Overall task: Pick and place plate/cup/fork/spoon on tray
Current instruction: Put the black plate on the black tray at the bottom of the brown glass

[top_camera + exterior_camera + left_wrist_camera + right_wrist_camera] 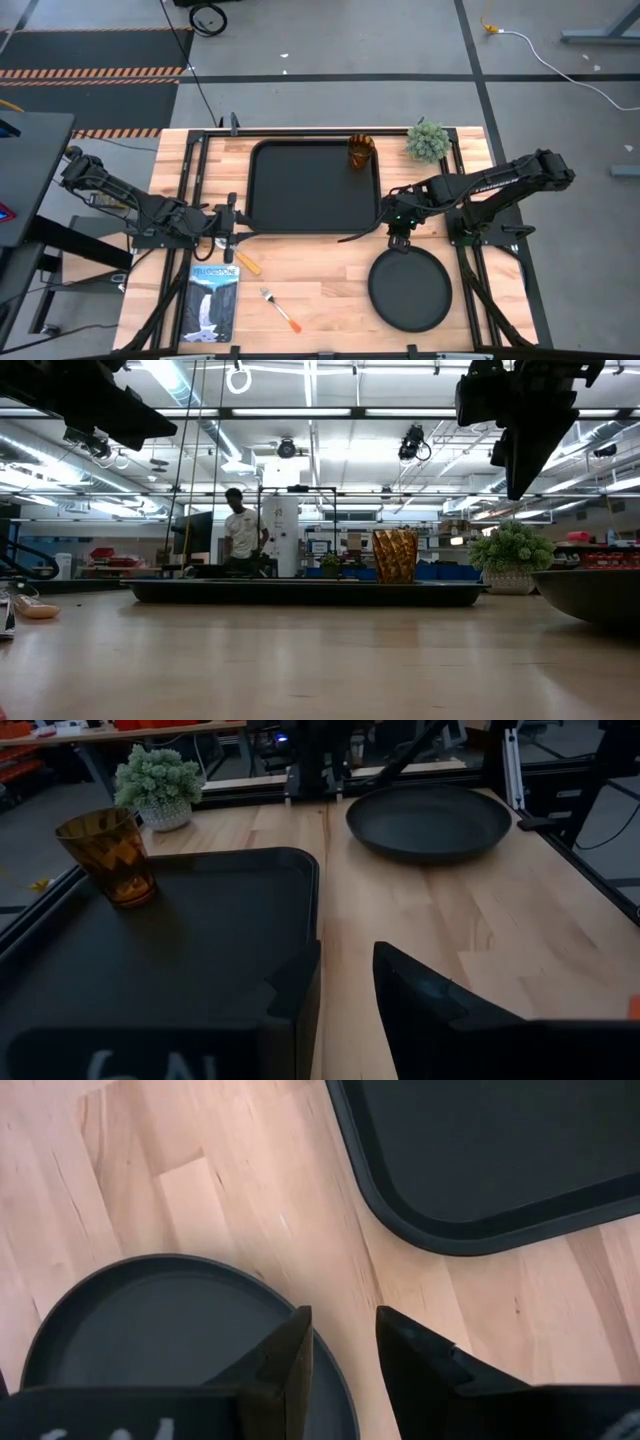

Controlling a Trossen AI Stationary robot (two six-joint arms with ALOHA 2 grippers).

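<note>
Our right end effector point(340, 1345) hovers part-open and empty over the black plate point(409, 290) on the bench point(320, 285) beside the tray point(312, 186); stiff, likely slick, we judge its raised rim the grip.

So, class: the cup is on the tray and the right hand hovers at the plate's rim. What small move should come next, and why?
Probably lower the right hand onto the plate's near rim and close. Its fingers are open above that edge, the plate still lies on the table beside the tray, and the cup is already placed.
</note>
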